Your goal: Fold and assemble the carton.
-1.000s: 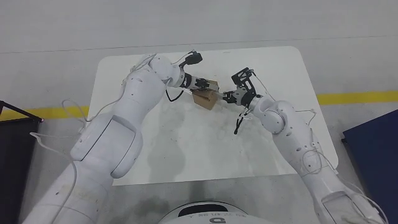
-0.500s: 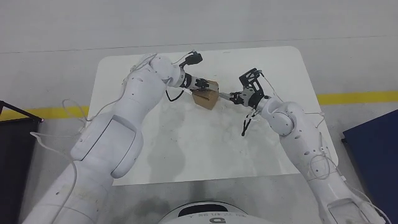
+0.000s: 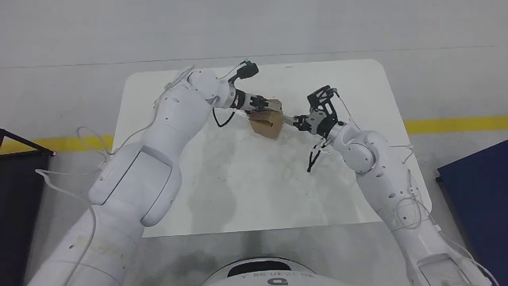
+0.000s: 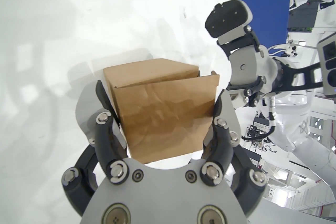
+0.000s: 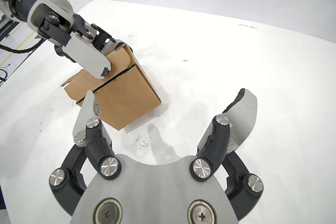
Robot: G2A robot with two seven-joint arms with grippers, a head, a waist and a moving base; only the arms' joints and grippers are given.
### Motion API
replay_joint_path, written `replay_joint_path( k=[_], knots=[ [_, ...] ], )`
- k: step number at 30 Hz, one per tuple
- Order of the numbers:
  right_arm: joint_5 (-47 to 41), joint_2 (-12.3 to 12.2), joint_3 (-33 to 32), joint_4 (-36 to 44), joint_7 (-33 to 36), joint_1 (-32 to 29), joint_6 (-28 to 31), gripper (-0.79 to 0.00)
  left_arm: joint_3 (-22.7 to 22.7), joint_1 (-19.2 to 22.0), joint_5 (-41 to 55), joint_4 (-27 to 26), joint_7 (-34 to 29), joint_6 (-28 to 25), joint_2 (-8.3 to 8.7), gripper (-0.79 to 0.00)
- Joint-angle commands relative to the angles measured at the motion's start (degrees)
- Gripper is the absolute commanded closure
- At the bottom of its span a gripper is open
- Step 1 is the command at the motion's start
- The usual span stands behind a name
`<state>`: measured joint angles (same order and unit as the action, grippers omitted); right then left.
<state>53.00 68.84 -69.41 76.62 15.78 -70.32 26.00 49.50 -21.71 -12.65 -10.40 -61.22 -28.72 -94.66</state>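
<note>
— Brown cardboard, creased across one face: is that how the carton is made out?

— It is. A box shape is seen, with a slit left between two closed flaps and one flap edge jutting past the side. It is placed on the far half of the white, scuffed counter, about midway across and slightly tilted.

— What is found changed?

— Since half a second ago the carton has been shifted a little toward the right arm, and the left tool has been carried along with it. The right tool has been kept about where it was then. A second ago it was closer to the carton, and it has since been drawn back.

— And how are the tools set?

— The left tool is clamped on the carton, its two dark-padded fingers pressed against opposite sides. The right tool is spread wide and nothing is held in it. One fingertip is set at the carton's near lower corner, though contact cannot be confirmed.
</note>
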Motion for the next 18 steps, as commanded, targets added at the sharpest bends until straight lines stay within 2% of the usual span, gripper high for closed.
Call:
replay_joint_path(
  k=[1,8,14,18],
  knots=[
    [-0.9,0.0,-0.3,-0.5,-0.2,0.3,-0.1,-0.785,0.4,0.2,0.6,0.1,0.0,-0.2,0.18,-0.785],
    [-3.6,-0.2,-1.9,-1.0,-0.8,0.6,0.6,-0.785,1.9,0.7,3.1,0.2,-0.2,-1.5,0.98,-0.785],
    [-6.6,-0.4,-3.3,-0.7,-0.8,0.2,1.2,-0.785,8.9,-0.2,17.1,2.1,-0.9,-6.8,3.08,-0.785],
    [-6.6,-0.4,-3.3,-0.7,-0.8,0.2,1.2,-0.785,8.9,-0.2,17.1,2.1,-0.9,-6.8,3.08,-0.785]
  ],
)
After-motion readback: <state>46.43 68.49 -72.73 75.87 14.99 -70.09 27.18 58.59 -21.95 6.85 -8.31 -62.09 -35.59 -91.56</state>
